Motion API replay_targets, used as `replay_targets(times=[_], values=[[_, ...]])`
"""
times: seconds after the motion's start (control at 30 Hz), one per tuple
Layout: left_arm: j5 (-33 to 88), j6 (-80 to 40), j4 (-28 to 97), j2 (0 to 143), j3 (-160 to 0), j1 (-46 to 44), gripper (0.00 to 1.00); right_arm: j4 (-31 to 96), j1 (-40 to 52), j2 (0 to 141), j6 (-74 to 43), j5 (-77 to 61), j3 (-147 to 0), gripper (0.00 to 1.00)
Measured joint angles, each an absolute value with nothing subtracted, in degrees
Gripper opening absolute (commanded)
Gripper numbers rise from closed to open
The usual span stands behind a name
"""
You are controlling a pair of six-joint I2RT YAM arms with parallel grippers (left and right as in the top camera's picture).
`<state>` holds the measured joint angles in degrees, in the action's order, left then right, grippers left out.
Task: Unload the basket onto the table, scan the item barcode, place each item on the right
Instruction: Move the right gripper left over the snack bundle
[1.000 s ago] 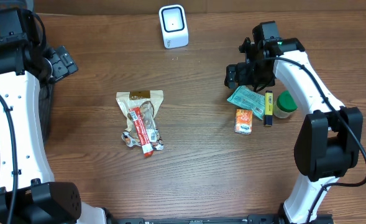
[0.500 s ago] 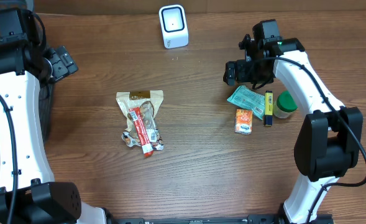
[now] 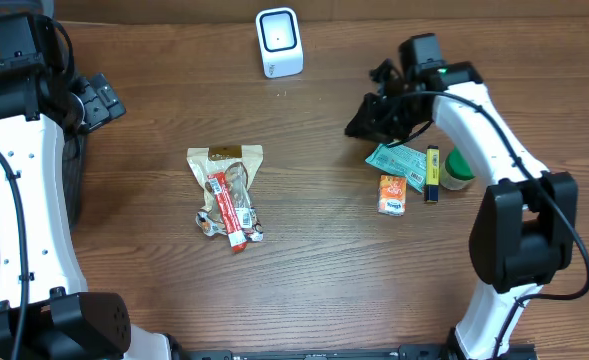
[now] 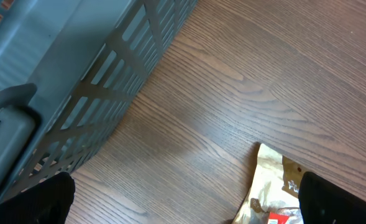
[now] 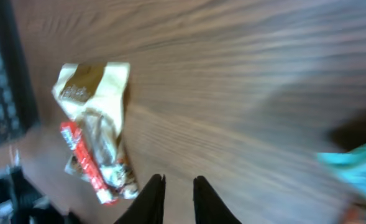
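The white barcode scanner [image 3: 279, 42] stands at the table's far edge. A cream snack packet with a red stick [image 3: 226, 190] lies mid-table; it also shows as the packet [image 5: 92, 137] in the right wrist view and the packet [image 4: 276, 186] in the left wrist view. A teal packet [image 3: 396, 160], an orange packet [image 3: 391, 194], a yellow-black stick [image 3: 432, 172] and a green-lidded jar [image 3: 460, 168] lie at the right. My right gripper [image 3: 359, 125] hovers left of the teal packet, its gripper [image 5: 178, 186] nearly closed with nothing between the fingers. My left gripper [image 3: 99, 100] stays wide open and empty at the far left.
A grey slatted basket [image 4: 58, 93] stands at the table's left edge, close beside the left gripper [image 4: 186, 205]. The right wrist view is blurred; the teal packet [image 5: 356, 162] shows at its right edge.
The right gripper has swung left, away from the teal packet, and its jaws have gone from wide open to nearly closed. The left arm has not moved.
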<state>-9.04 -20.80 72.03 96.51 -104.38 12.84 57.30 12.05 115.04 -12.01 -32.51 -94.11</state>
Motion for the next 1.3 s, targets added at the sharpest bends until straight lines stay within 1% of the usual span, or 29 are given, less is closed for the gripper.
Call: replay_targets(times=[0.07, 0.13, 0.23, 0.27, 0.3, 0.37, 0.47, 0.6, 0.73, 0.8, 0.83, 0.87, 0.9, 0.93, 1.0, 1.07, 1.13, 1.17, 1.3], values=[[-9.04, -20.78, 72.03, 96.51, -104.38, 12.84, 1.00, 57.78, 14.94, 115.04, -12.21, -32.99, -94.11, 0.09], [-9.04, -20.78, 72.03, 96.51, -104.38, 12.84, 1.00, 58.52, 19.53, 115.04, -12.47, -33.30, -94.11, 0.07], [-9.04, -20.78, 72.05, 96.51, -104.38, 12.84, 1.00, 60.75, 26.09, 115.04, -12.75, -33.47, -94.11, 0.08], [-9.04, -20.80, 72.05, 96.51, -104.38, 12.84, 1.00, 61.69, 28.42, 115.04, -13.17, -33.34, -94.08, 0.13], [-9.04, -20.78, 72.07, 96.51, -104.38, 12.84, 1.00, 62.52, 30.85, 115.04, -13.58, -32.75, -94.08, 0.24], [-9.02, -20.80, 72.07, 96.51, -104.38, 12.84, 1.00, 63.55, 34.57, 115.04, -15.51, -31.31, -94.08, 0.31], [-9.04, -20.80, 72.05, 96.51, -104.38, 12.84, 1.00, 63.53, 38.89, 115.04, -18.20, -28.58, -94.08, 0.39], [-9.04, -20.80, 72.05, 96.51, -104.38, 12.84, 1.00, 63.29, 44.23, 115.04, -22.55, -24.01, -94.08, 0.45], [-9.04, -20.78, 72.05, 96.51, -104.38, 12.84, 1.00, 60.77, 49.95, 115.04, -27.57, -18.52, -94.06, 0.45], [-9.04, -20.78, 72.05, 96.51, -104.38, 12.84, 1.00, 58.65, 52.75, 115.04, -29.82, -15.81, -94.06, 0.50], [-9.04, -20.78, 72.05, 96.51, -104.38, 12.84, 1.00, 57.84, 54.04, 115.04, -30.68, -14.55, -94.06, 0.55], [-9.04, -20.78, 72.05, 96.51, -104.38, 12.84, 1.00, 56.88, 55.29, 115.04, -31.40, -12.91, -94.06, 0.65], [-9.04, -20.78, 72.05, 96.51, -104.38, 12.84, 1.00, 56.01, 56.18, 115.04, -31.70, -11.46, -94.06, 0.67], [-9.02, -20.80, 72.05, 96.51, -104.38, 12.84, 1.00, 55.46, 56.75, 115.04, -31.62, -10.68, -94.06, 0.67], [-9.04, -20.78, 72.05, 96.51, -104.38, 12.84, 1.00, 54.78, 57.49, 115.04, -32.38, -8.91, -94.06, 0.51], [-9.04, -20.78, 72.05, 96.51, -104.38, 12.84, 1.00, 54.06, 57.45, 115.04, -32.71, -8.03, -94.06, 0.30], [-9.02, -20.80, 72.05, 96.51, -104.38, 12.84, 1.00, 54.11, 57.08, 115.04, -32.64, -7.38, -94.06, 0.18], [-9.04, -20.78, 72.05, 96.51, -104.38, 12.84, 1.00, 54.57, 56.84, 115.04, -32.82, -7.03, -94.06, 0.16], [-9.04, -20.78, 72.05, 96.51, -104.38, 12.84, 1.00, 55.57, 54.89, 115.04, -32.80, -7.07, -93.65, 0.17]])
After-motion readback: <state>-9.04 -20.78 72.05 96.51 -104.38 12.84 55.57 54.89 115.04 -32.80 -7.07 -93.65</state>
